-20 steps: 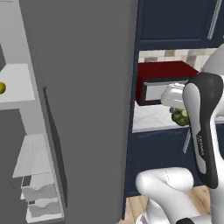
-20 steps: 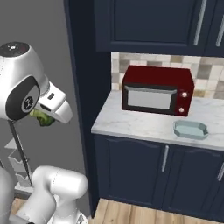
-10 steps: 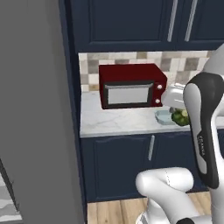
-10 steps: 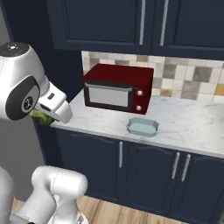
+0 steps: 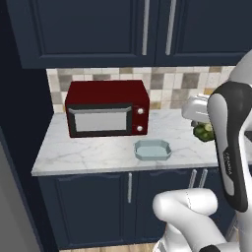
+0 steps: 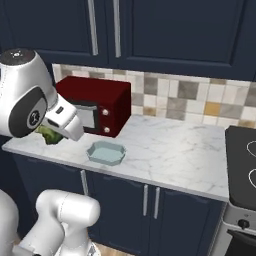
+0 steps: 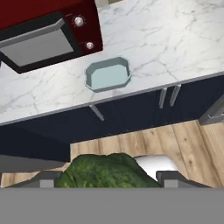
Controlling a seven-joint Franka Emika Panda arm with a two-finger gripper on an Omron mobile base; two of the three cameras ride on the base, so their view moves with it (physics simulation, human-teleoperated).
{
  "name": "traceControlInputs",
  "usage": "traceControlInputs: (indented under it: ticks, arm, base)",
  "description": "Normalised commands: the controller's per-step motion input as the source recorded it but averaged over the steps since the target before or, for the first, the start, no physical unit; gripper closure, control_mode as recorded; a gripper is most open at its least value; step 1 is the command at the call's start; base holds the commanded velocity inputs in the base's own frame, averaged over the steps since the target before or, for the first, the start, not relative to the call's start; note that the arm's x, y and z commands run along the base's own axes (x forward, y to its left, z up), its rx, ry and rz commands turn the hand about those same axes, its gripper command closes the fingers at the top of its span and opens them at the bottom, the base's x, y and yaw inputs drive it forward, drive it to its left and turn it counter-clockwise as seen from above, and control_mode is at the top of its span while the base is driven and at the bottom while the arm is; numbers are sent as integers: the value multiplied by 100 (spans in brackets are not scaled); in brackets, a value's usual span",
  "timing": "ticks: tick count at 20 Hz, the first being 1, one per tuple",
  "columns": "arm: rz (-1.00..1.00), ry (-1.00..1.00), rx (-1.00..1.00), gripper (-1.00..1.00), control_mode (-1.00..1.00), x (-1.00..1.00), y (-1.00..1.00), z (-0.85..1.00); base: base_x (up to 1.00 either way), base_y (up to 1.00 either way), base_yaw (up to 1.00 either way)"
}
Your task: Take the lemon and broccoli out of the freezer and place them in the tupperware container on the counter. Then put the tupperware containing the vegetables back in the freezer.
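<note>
Gripping the broccoli point(image 7: 106, 171) between its two dark fingers, the gripper point(image 7: 107, 177) hangs in the air out past the front edge of the counter point(image 6: 165, 160), jaws spread wide around the bumpy, dark green clump. From the base cameras the floret peeks out pale green under the white hand point(image 5: 204, 132), its crown lumpy and matt; I cannot tell which way its stem points.

Ahead of the gripper and lower down lies the tupperware container point(image 7: 107, 74), a shallow pale blue-grey tray with clipped corners and a raised rim, smooth like plastic. It sits flat near the counter's front edge, its long side running along that edge. Just beyond it stands a glossy red microwave point(image 5: 107, 108), boxy, with a grey glass door and two round knobs. The counter is white-grey veined stone over dark navy cabinets with slim silver bar handles point(image 6: 150, 201).
</note>
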Motion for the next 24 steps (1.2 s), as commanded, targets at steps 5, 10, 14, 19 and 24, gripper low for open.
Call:
traceControlInputs:
  ticks: [5, 10, 14, 19, 24]
  arm:
    - [0, 1, 0, 100, -100, 45, -12, -41]
    - [0, 1, -9, 100, -100, 99, 4, -88]
    - [0, 0, -10, 100, -100, 100, 3, -83]
    - [6, 0, -2, 100, -100, 100, 0, -72]
    - [8, 4, 0, 100, -100, 97, 10, -58]
  base:
    - [8, -8, 0]
    - [0, 0, 0]
    - [0, 0, 0]
    - [0, 0, 0]
    - [0, 0, 0]
